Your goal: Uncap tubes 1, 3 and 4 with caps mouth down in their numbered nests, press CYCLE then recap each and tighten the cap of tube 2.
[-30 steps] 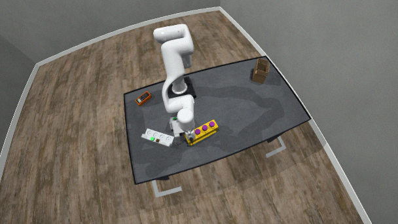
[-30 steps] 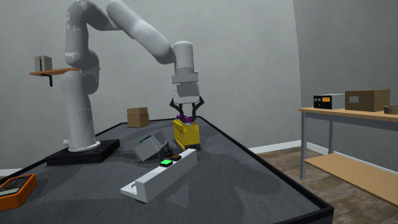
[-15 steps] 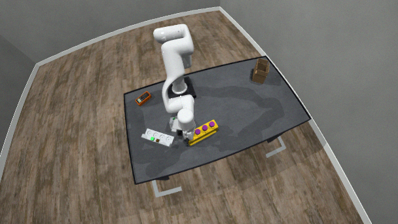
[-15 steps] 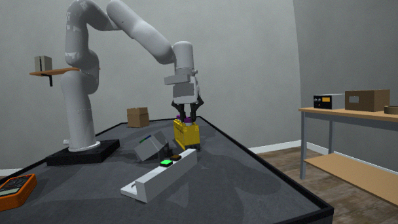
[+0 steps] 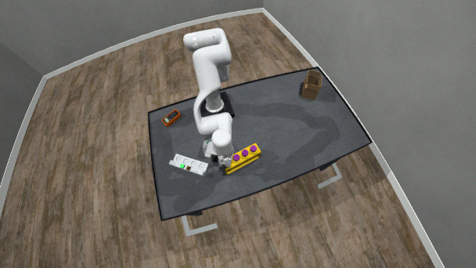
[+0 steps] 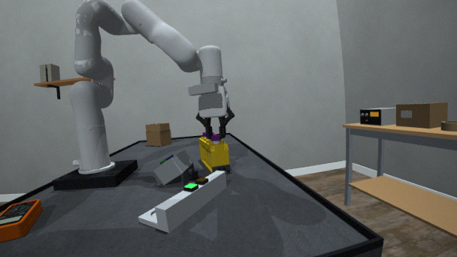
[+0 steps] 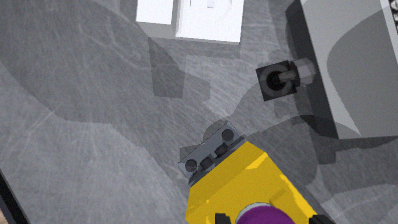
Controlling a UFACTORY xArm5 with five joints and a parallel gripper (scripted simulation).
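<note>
I see the gripper (image 6: 215, 132) over the near end of the yellow decapping station (image 6: 214, 154), fingers parted slightly, straddling the purple cap (image 7: 261, 215) seated there without pinching it. Green lamp (image 6: 190, 186) lit.

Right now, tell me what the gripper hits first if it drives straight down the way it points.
The gripper points straight down, fingers either side of a purple cap on the yellow decapping station. It would likely meet that cap first, then the block.
</note>
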